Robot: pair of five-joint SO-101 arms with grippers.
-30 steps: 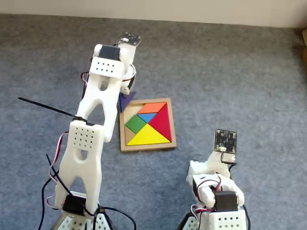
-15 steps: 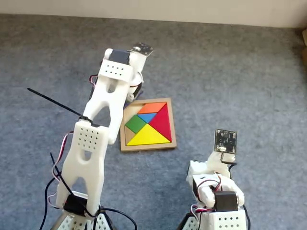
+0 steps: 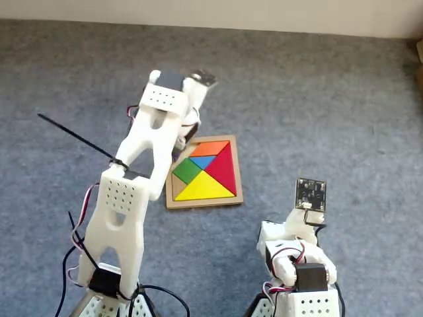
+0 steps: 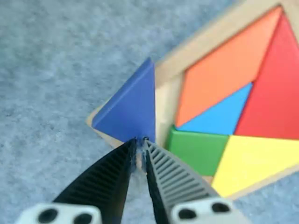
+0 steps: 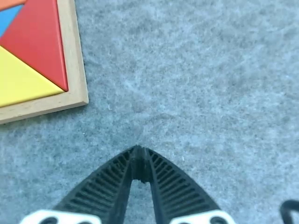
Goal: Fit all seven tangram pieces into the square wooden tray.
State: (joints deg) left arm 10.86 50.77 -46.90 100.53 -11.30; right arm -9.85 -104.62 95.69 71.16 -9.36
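Note:
The square wooden tray (image 3: 205, 200) lies mid-table with orange (image 3: 210, 148), light blue (image 3: 202, 161), red (image 3: 225, 168), green (image 3: 186, 170) and yellow (image 3: 203, 189) pieces in it. In the left wrist view my left gripper (image 4: 140, 142) is shut on one corner of a dark blue triangle (image 4: 131, 107). The triangle hangs over the tray's corner rim (image 4: 210, 32), beside a bare wooden strip (image 4: 163, 105). From above, the left arm (image 3: 162, 115) covers that far-left corner. My right gripper (image 5: 139, 153) is shut on nothing above the carpet, near the tray's corner (image 5: 74, 93).
Grey carpet (image 3: 330, 99) covers the table all around the tray. The right arm (image 3: 297, 261) sits folded at the front right. A thin black cable tie (image 3: 73, 135) sticks out from the left arm.
The left arm has moved toward the front with the blue triangle, from beside the tray to over its far-left corner. The right arm has kept still.

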